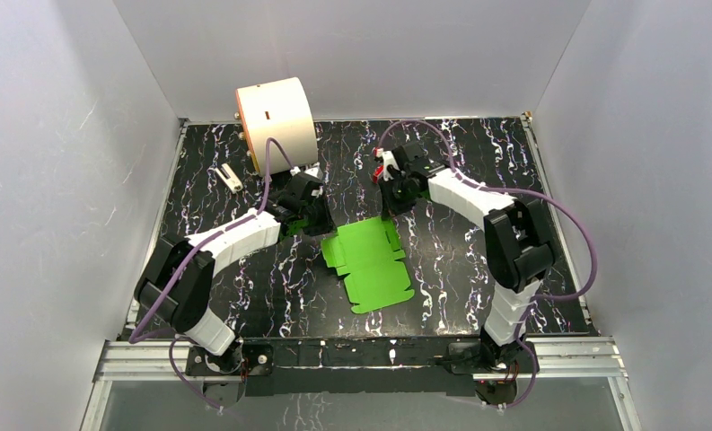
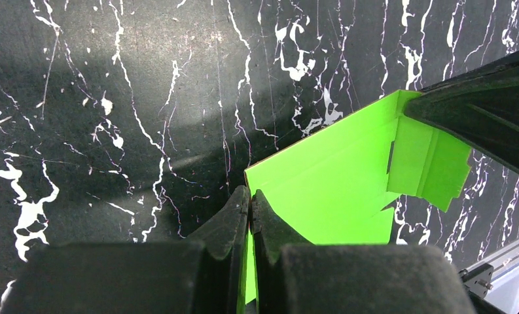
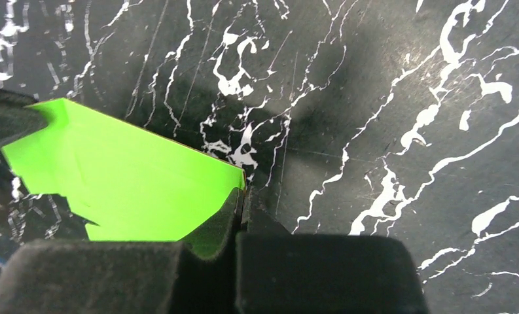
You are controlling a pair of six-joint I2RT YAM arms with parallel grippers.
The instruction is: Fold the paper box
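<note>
A black worktop [image 1: 271, 289] with wiggly white lines sits between plain grey walls [image 1: 65, 135]. In the middle lies the bright green paper box [image 1: 370, 262], between the two arms. It is a flat creased sheet with little flaps, not folded up yet. The left gripper [image 1: 325, 233] has its jaws pinched shut on the sheet's far left corner. The right gripper [image 1: 390, 214] has its jaws pinched shut on the far right corner. A small red piece shows at the right gripper's wrist. A big cream cylinder [image 1: 280, 121] with an orange rim stands at the far left. I cannot tell if anything is inside it. A small white and black thing [image 1: 231, 177] lies beside it.
</note>
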